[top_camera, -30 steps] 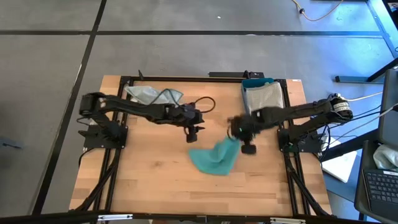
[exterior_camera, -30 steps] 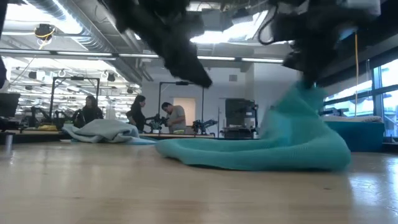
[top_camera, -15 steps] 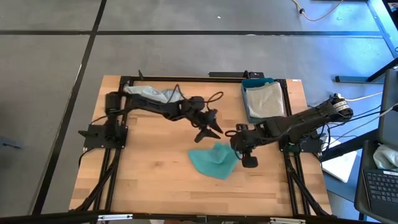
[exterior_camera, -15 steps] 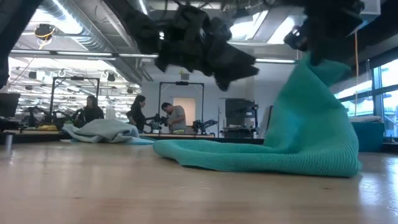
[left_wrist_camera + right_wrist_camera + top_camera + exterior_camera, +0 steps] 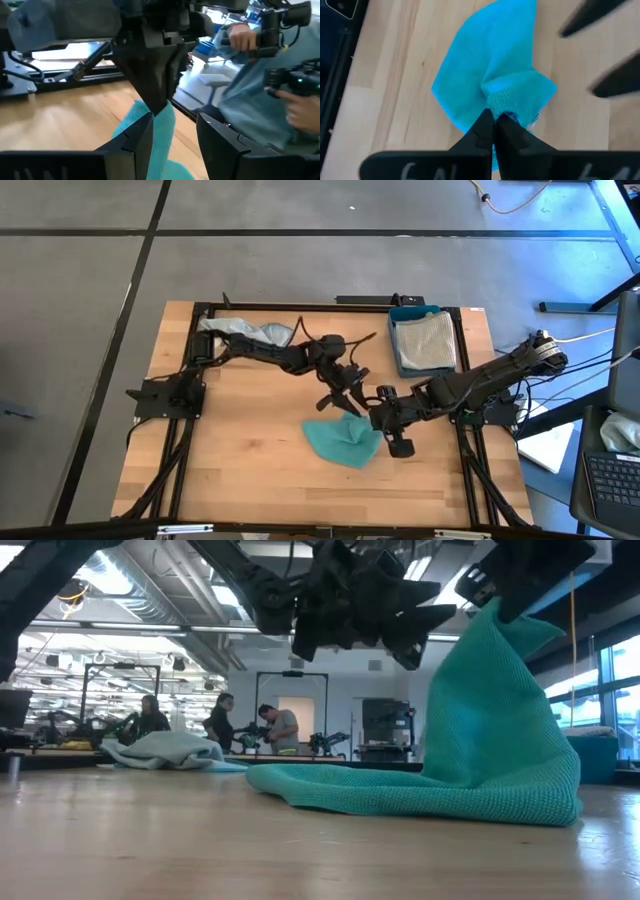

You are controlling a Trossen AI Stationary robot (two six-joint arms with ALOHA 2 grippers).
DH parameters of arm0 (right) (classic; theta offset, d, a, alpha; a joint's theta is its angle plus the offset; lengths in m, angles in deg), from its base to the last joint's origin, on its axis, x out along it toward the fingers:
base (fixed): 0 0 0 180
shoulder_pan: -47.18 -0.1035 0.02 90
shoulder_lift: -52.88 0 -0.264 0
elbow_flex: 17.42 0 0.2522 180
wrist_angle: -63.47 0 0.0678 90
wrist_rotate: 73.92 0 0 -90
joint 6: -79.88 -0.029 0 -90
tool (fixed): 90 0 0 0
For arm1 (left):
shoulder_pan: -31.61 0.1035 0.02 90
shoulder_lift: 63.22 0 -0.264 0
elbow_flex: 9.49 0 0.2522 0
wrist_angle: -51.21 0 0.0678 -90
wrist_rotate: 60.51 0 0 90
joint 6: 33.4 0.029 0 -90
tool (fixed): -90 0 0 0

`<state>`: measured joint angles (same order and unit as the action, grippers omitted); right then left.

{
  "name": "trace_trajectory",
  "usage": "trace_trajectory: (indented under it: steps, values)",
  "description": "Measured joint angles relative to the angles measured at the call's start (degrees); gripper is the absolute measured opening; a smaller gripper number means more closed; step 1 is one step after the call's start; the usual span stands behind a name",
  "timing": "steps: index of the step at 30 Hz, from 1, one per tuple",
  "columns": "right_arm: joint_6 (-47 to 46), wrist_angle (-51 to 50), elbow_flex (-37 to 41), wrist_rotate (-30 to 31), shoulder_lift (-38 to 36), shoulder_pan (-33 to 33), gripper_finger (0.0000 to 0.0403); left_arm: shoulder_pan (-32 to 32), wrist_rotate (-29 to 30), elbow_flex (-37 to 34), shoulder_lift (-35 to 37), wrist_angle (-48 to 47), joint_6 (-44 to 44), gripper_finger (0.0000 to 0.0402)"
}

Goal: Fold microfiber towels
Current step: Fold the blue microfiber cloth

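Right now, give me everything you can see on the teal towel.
The teal towel is a soft, finely knit microfiber cloth, rumpled rather than flat. One corner is pinched in the shut right tool and lifted into a peak, while the rest drapes down and spreads on the wooden table near its middle. The open left tool hovers just beside the raised corner, its fingers pointing toward the cloth; whether they touch it is unclear. A small white tag seems to show near the grip.
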<state>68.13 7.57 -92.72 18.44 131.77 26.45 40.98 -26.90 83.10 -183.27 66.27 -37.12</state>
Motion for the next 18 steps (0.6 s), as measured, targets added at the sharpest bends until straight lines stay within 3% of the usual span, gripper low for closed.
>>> trace_trajectory:
  steps: [7, 11, 14, 18]
  values:
    - [5.63, 6.71, -0.41, -0.23, 0.00, -0.23, 0.0007, -2.56, 4.01, 0.04, 0.01, -0.50, 4.04, 0.0142]
    - [6.88, 5.26, -3.48, 1.05, 0.00, -0.66, 0.0007, -3.60, 2.94, 0.04, 0.02, -1.34, 3.85, 0.0142]
    - [3.54, 0.90, -6.31, 5.45, 0.00, -0.91, 0.0007, -5.13, 2.89, 0.04, 0.02, -1.36, 3.86, 0.0142]
    - [1.41, -1.27, -6.78, 6.52, 0.02, -0.98, 0.0007, -6.55, 5.82, 0.04, 0.03, -1.08, 4.26, 0.0139]
